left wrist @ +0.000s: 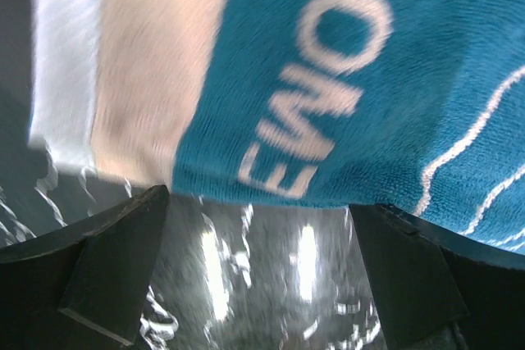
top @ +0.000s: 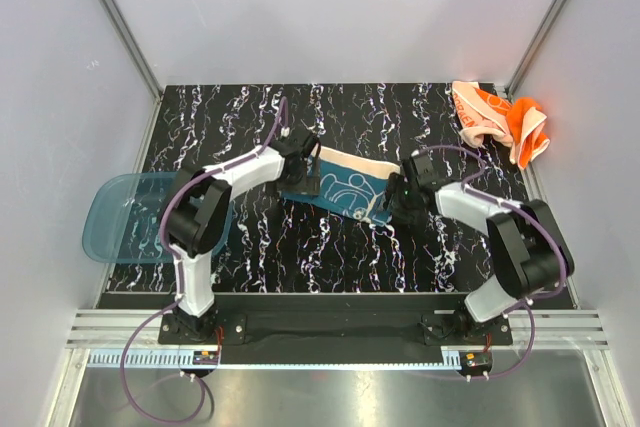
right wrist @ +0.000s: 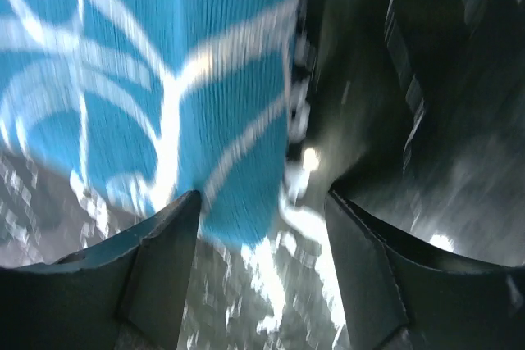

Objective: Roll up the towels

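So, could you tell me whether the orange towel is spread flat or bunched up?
Bunched up: the orange towel lies in a crumpled heap in the far right corner of the table, peach reverse showing.

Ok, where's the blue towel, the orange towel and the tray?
blue towel (top: pixel 345 185): top view, on its blue printed middle.
orange towel (top: pixel 498 119): top view, on the middle of the crumpled heap.
tray (top: pixel 115 217): top view, on its bare left half.

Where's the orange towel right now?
Top view: the orange towel lies crumpled at the far right corner of the table, beyond the right gripper and apart from the teal towel at the centre.
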Motion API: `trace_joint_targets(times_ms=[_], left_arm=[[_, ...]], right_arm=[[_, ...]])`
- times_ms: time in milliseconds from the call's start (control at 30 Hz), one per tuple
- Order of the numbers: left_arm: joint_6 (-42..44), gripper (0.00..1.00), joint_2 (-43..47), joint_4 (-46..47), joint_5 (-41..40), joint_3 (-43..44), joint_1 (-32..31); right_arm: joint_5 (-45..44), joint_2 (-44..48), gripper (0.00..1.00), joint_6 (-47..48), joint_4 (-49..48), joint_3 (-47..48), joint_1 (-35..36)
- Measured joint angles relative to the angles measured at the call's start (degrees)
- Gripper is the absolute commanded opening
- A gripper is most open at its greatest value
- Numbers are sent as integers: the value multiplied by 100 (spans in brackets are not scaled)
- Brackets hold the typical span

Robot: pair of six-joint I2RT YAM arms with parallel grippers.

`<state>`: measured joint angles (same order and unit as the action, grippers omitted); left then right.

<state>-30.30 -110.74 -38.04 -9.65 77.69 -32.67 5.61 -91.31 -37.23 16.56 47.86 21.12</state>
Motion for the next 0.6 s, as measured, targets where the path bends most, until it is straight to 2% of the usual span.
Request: trace_joint_targets(times_ms=[200,333,400,533,600], left_arm=[[352,99,-448,-177,-291,837,122],[468,99,-420,-332,-509,1027,118],[492,99,-275,-396,-654,973,79],[533,99,431,-509,-1001,640,-173],[551,98,929,-472,-1117,459,-463]], right_arm=[[413,706,69,-424,-4,-717,365],[446,1150,66,-487,492,-872,415],[404,1580,49,-461,772,-868,417],[310,2601,31,-367,968,-717,367],[398,2706,20,-319,881,-487,184]])
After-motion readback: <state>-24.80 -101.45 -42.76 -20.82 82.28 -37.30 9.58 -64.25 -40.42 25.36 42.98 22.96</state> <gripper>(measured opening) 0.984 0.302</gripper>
